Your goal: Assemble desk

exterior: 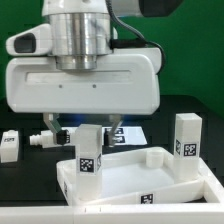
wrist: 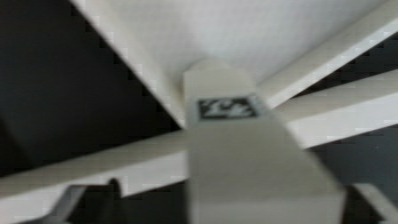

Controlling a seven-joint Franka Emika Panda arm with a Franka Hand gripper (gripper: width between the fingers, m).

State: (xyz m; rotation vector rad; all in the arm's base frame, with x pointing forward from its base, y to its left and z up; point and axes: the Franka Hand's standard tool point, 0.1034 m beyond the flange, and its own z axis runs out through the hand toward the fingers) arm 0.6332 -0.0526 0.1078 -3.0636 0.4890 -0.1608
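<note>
fingers: dark fingers (wrist: 80, 203) of the big white two-finger gripper (exterior: 88, 128) stand apart, one each side of the leg, with a gap on both sides; not clamped on anything, as far as the blurry wrist view lets me tell
leg in hand: white square-section plastic leg with a black-and-white marker tag (exterior: 90, 152), upright, directly between the fingers, top end up in the gap, tag face just below the fingertips
desk top: white rectangular plastic tray-like desk top with raised rim (exterior: 110, 196), lying flat under the fingers; the leg's foot stands inside it at a corner
other legs: second white tagged leg (exterior: 187, 138) upright, well off to one side of the fingers, inside the tray at its near right corner; third white tagged leg (exterior: 8, 146) well off to the other side
step (judged): taking hold of the standing leg to seat or turn it into its corner of the desk top
progress (judged): early, only two legs at the top, one loose
doing it well: centre the leg between the fingers first, close flat on two opposite faces and not on the edges, grip just above the tag, keep the leg plumb, press straight down while turning
risk: an off-centre close tips the leg or drags the light tray sideways
</note>
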